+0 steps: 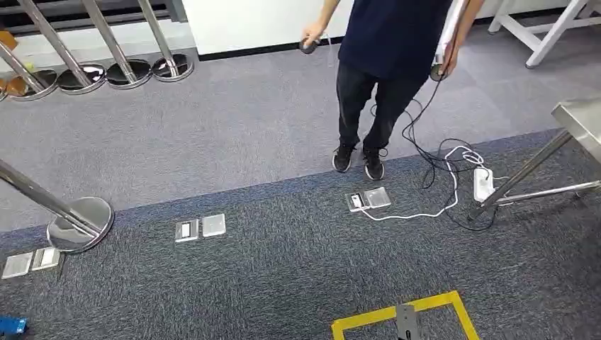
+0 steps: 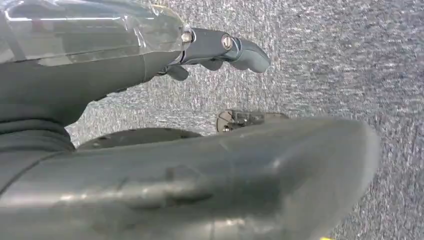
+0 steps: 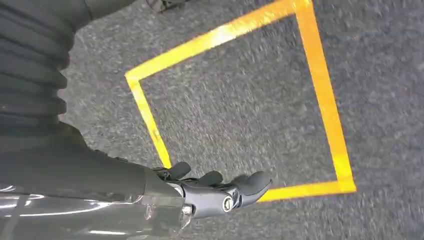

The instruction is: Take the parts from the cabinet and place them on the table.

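Note:
My left hand hangs over grey carpet in the left wrist view, fingers stretched out and holding nothing. In the right wrist view my right hand hangs above a square of yellow tape, fingers loosely extended with nothing in them. The corner of a metal table stands at the right edge of the head view.
A person stands ahead on the carpet, holding small devices with cables. A white power strip and loose cables lie by the table leg. Stanchion bases stand at left and back left. Floor sockets dot the carpet. Yellow tape square lies just ahead.

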